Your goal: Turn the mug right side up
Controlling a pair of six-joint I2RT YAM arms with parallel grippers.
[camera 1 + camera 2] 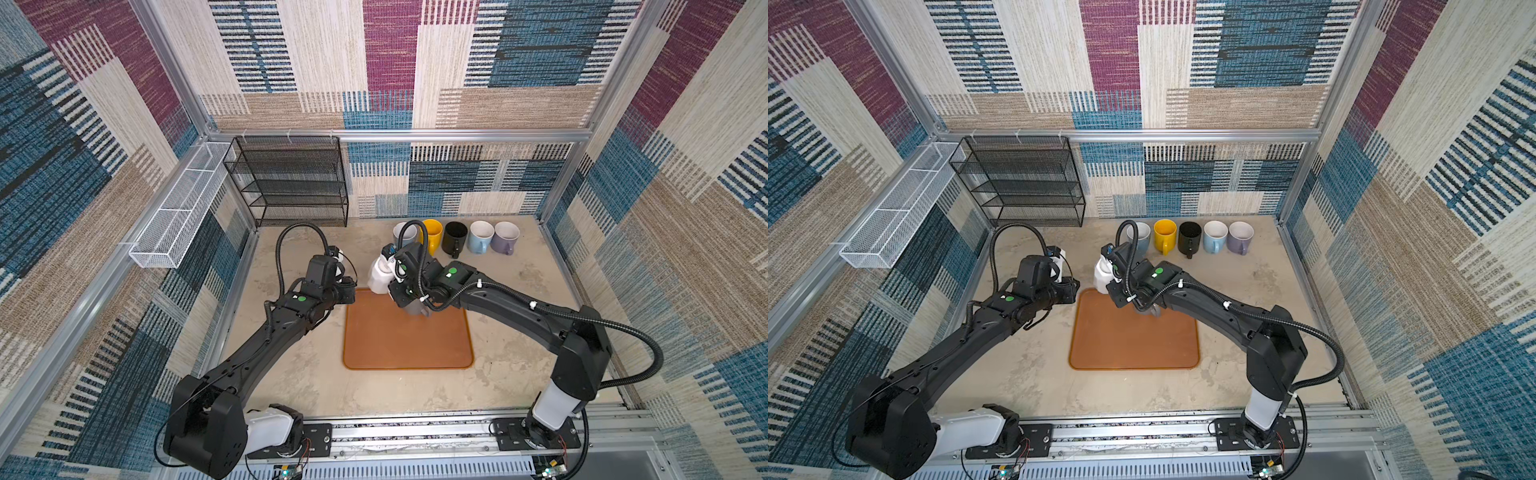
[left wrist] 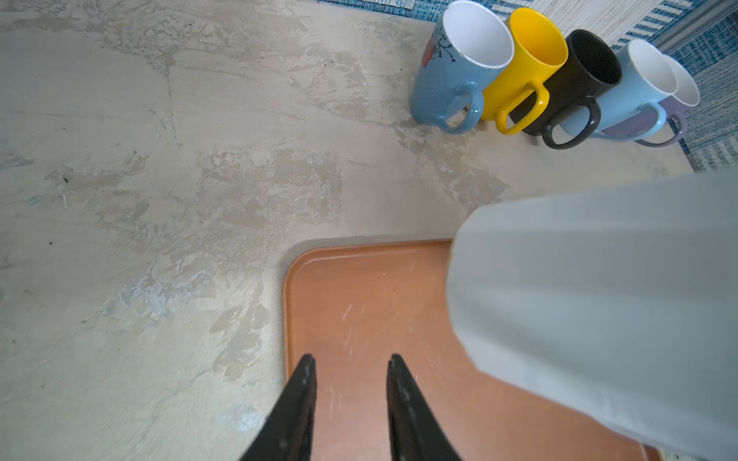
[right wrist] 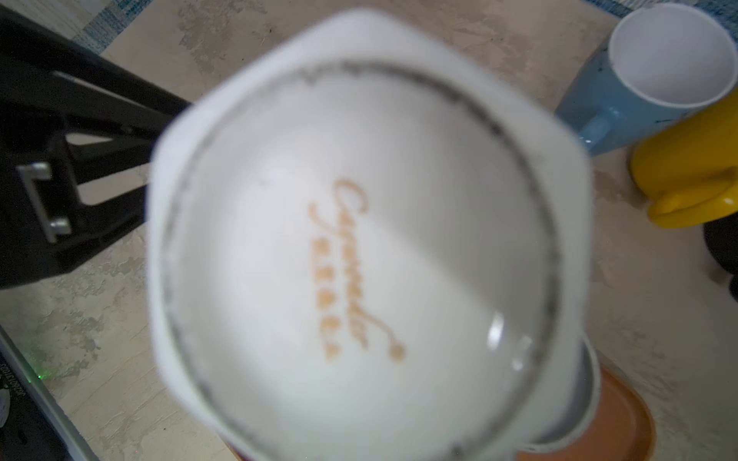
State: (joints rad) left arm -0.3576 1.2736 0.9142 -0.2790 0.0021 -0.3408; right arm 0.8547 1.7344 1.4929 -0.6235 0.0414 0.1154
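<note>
Both top views look steeply down; wrist cameras sit close (sharing mug (image 3: 359, 239) and tray (image 2: 359, 299))

- The left gripper (image 2: 350, 359) hangs over a corner of the orange tray (image 2: 359, 287), jaws apart with nothing between them.
- A pale, blurred white mug (image 2: 599, 299) fills the side above the tray.
- Five mugs stand upright in a row at the far edge of the mottled table (image 2: 159, 159): blue mug (image 2: 443, 88), yellow mug (image 2: 535, 48), black mug (image 2: 575, 84), light-blue mug (image 2: 627, 92), lilac mug (image 2: 631, 124).
</note>
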